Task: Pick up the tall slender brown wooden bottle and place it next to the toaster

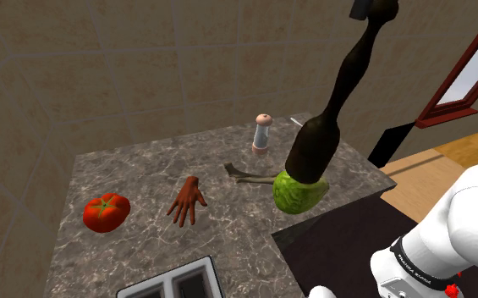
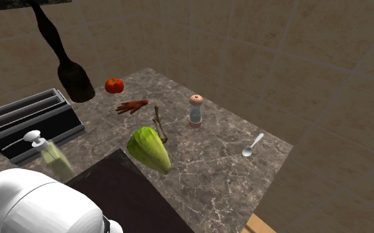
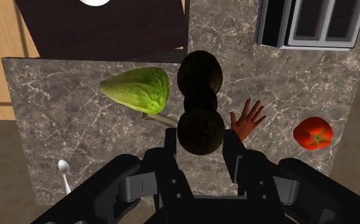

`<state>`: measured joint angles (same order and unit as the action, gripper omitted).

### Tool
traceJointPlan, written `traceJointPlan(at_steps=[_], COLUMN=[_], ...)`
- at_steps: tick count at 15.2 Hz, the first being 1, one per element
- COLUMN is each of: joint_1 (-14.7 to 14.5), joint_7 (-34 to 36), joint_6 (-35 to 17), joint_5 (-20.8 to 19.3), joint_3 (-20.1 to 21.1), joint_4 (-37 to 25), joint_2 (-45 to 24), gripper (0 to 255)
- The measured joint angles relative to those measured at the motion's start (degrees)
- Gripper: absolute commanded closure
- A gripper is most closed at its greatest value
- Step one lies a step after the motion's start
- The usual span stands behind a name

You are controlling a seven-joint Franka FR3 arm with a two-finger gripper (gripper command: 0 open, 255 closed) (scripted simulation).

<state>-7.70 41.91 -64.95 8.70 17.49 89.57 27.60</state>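
toaster [image 1: 171, 284] edge-cropped, lettuce [image 1: 301, 195] top hidden — behind bottle [image 1: 316, 149]

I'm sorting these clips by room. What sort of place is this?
Most likely a kitchen. A mottled stone-look counter carries a toaster, a tomato and a lettuce, and tiled walls stand behind it.

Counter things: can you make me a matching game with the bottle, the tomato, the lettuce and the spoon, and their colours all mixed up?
Things:
1 bottle
2 tomato
3 lettuce
4 spoon

Colours:
a green
b whitish
c red
d dark brown

Pairs: 1-d, 2-c, 3-a, 4-b
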Motion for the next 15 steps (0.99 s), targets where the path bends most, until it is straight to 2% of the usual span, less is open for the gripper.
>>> traceJointPlan(at_steps=[8,15], joint_1=[-1.8,-2.0], joint_7=[10.7,21.8], joint_6=[4.0,7.4], joint_5=[5.0,9.3], joint_3=[7.0,15.2], joint_4=[-2.2,-8.9], joint_2=[3.4,2.5], gripper=[255,255])
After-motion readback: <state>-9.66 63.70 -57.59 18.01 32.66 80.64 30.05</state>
